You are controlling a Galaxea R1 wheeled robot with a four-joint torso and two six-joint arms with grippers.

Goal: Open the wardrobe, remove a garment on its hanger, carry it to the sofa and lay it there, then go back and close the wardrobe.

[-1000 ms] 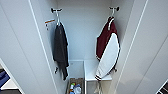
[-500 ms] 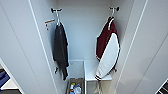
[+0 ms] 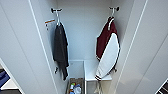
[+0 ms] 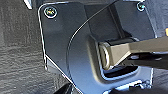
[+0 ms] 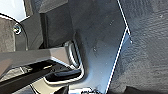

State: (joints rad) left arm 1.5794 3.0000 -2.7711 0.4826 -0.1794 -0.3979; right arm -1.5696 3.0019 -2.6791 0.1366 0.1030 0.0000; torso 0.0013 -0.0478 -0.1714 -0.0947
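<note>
The wardrobe point(image 3: 82, 37) stands open in front of me, with its white doors swung out at the left point(image 3: 20, 50) and the right point(image 3: 150, 50). On the right inside, the garment point(image 3: 106, 42), maroon with a white sleeve and striped cuff, hangs on its thin white hanger point(image 3: 111, 13) from a dark hook. Its sleeve reaches down to a white shelf point(image 3: 91, 72).
A dark grey-black garment point(image 3: 60, 50) hangs from the left hook. A box of small items point(image 3: 75, 87) sits on the wardrobe floor beside the shelf. A blue patch point(image 3: 3, 77) shows low past the left door. Dark carpet point(image 4: 20, 50) lies under both wrists.
</note>
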